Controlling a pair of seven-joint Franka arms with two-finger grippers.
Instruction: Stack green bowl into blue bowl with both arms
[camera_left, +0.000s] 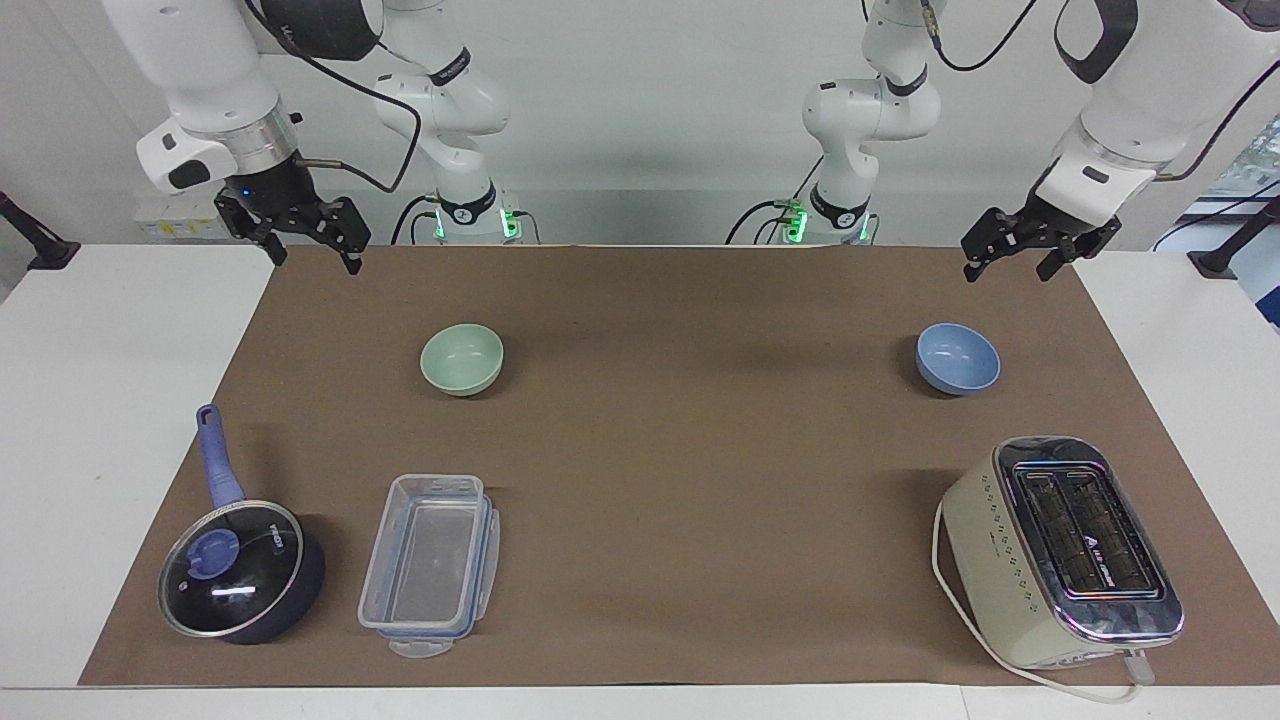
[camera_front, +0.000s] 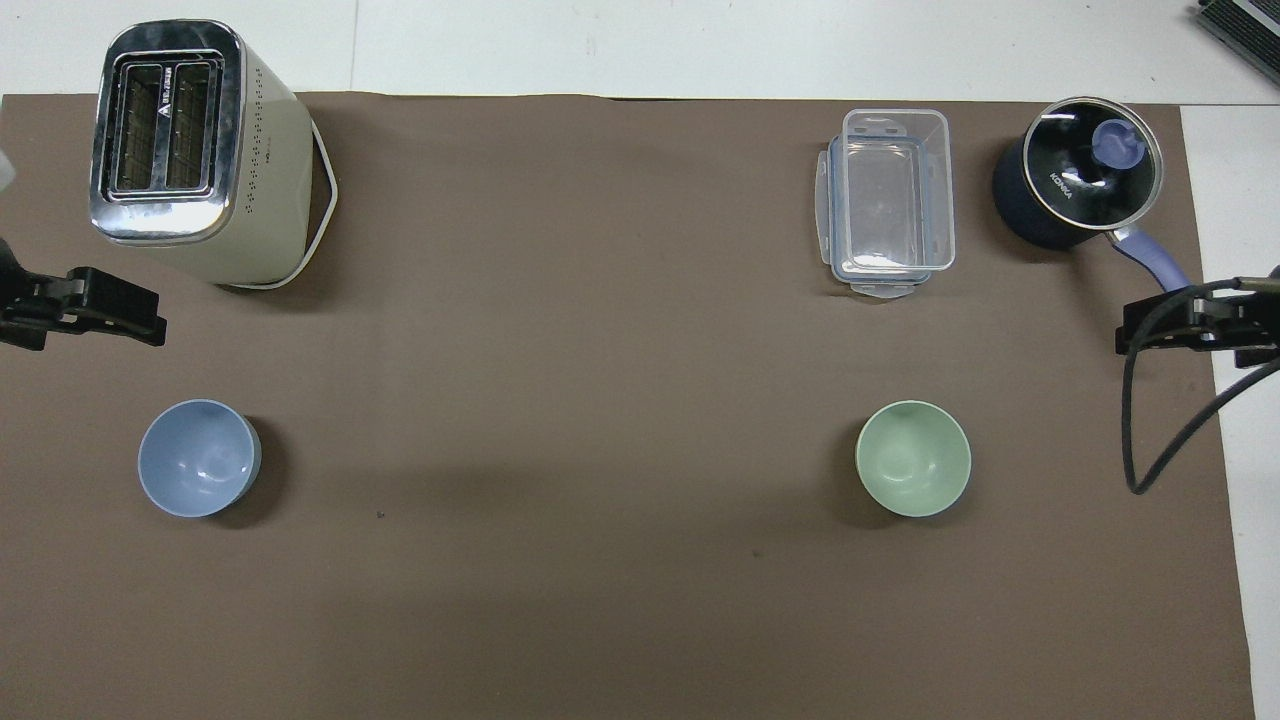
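Note:
The green bowl sits upright and empty on the brown mat, toward the right arm's end of the table. The blue bowl sits upright and empty toward the left arm's end, level with the green one. My right gripper hangs open in the air over the mat's edge, apart from the green bowl. My left gripper hangs open over the mat between the toaster and the blue bowl, above and apart from the bowl. Neither holds anything.
A cream toaster stands farther from the robots than the blue bowl. A clear plastic container and a dark blue lidded saucepan lie farther out than the green bowl.

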